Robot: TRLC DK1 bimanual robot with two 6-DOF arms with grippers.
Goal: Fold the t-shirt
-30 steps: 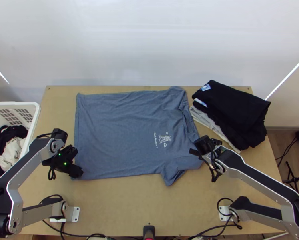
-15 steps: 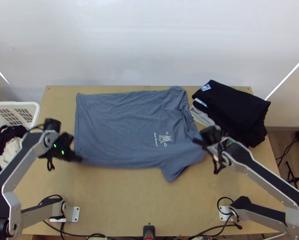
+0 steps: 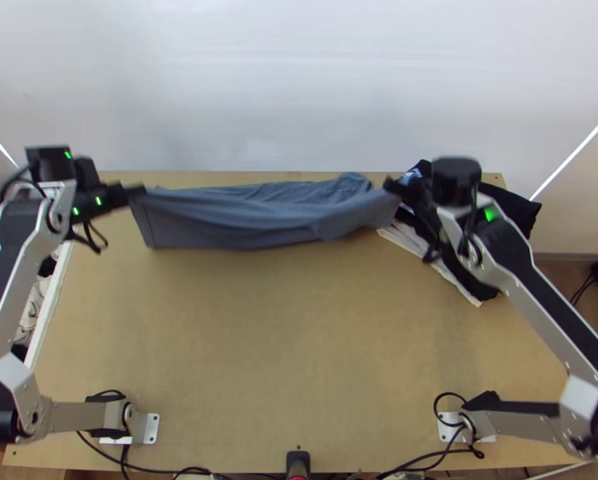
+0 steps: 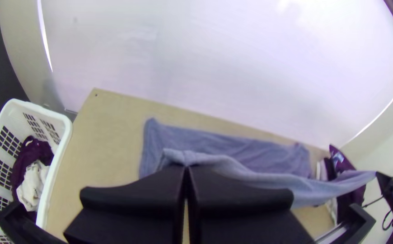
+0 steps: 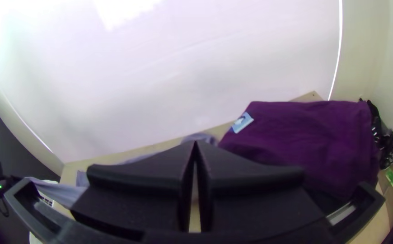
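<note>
The blue-grey t-shirt lies far across the table, 1 long side held up.

top view: left gripper, nearly ten o'clock, and right gripper, two o'clock, blurred; t-shirt blurred at both. basket, toward nine o'clock, edge-cropped, partly behind left arm.

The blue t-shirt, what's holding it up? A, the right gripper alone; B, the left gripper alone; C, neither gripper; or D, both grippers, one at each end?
D: the left gripper grips one end and the right gripper the other, with the t-shirt stretched between them.
</note>
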